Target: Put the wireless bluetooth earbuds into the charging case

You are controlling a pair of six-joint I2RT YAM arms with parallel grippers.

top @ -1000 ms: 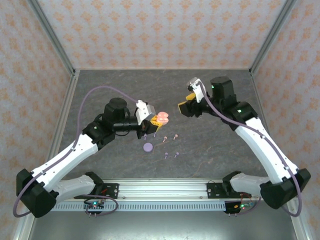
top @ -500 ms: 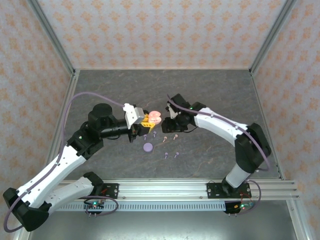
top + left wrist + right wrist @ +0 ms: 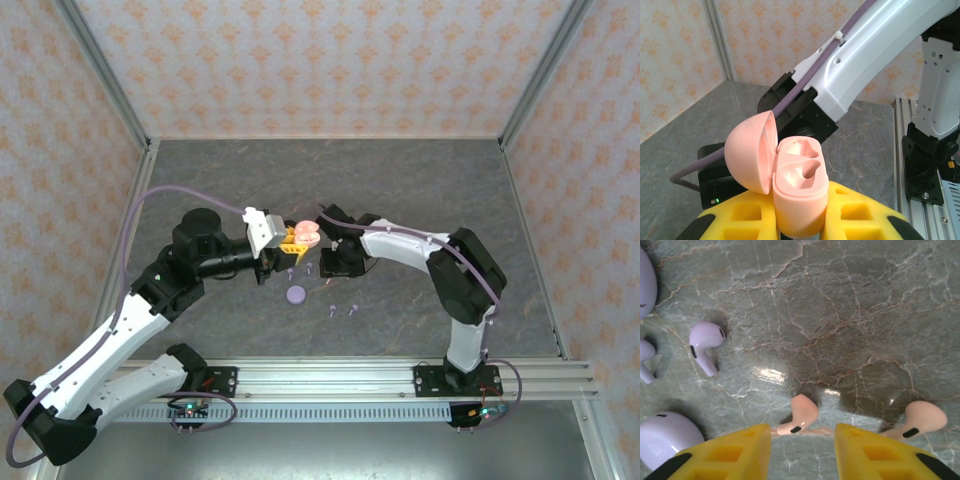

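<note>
Near the tabletop's (image 3: 420, 190) middle, the left gripper (image 3: 288, 243) is clamping a pink case (image 3: 306, 233) between its yellow fingers (image 3: 735, 220) and holding it off the surface. The lid (image 3: 751, 152) is hanging wide open to one side. From the left wrist, the case's two moulded wells are showing, both empty, and the right arm (image 3: 875, 55) is crossing just behind it.

Just beside the case, toward the tabletop's near edge, the right gripper (image 3: 335, 262) is pointing down at the surface with its jaws partly open and closing. From the right wrist, one pink bud (image 3: 799, 416) is lying on the marbled surface in the gap between the yellow fingertips (image 3: 745, 447). I cannot tell whether either tip is touching it. A second pink bud (image 3: 920, 419) is lying just outside the other fingertip, and a lilac bud (image 3: 705, 344) is lying well apart from both.

Closer to the near edge, a lilac disc (image 3: 296, 295) is resting flat, with two more lilac buds (image 3: 332, 310) lying near it.
</note>
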